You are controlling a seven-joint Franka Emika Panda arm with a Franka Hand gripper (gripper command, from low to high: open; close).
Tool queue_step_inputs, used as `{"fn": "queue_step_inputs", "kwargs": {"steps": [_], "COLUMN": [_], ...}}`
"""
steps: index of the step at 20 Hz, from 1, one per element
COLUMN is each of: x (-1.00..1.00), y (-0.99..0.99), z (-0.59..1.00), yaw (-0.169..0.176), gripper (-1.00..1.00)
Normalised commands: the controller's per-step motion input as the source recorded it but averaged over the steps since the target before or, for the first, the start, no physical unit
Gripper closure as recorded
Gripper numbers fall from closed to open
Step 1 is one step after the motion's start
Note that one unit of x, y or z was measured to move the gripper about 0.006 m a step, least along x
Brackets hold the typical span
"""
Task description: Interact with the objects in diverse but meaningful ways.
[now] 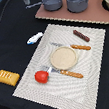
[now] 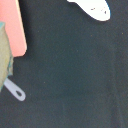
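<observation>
Now — tomato at placemat edge | bread slab apart on dark table | hand unseen — state open

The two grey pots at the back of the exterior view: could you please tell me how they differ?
The larger pot looks taller and wider than the smaller pot. The smaller pot shows a long handle pointing toward the exterior view's left; the larger pot shows no such long handle. Both are grey and stand on the brown board.

Exterior view: high, angled down over placemat. Wrist view: close, straight down; shared: white-and-blue piece.
</observation>
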Motion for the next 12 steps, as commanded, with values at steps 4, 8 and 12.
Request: {"fn": "queue_step_inputs", "kwargs": {"steps": [4, 8, 12], "x": [0.16, 0.07, 0.01], "y": [-0.40, -0.35, -0.25], "z": [-0.32, -0.34, -0.31], "yaw": [0.109, 0.150, 0.124], "gripper": [-1.00, -1.00, -1.00]}}
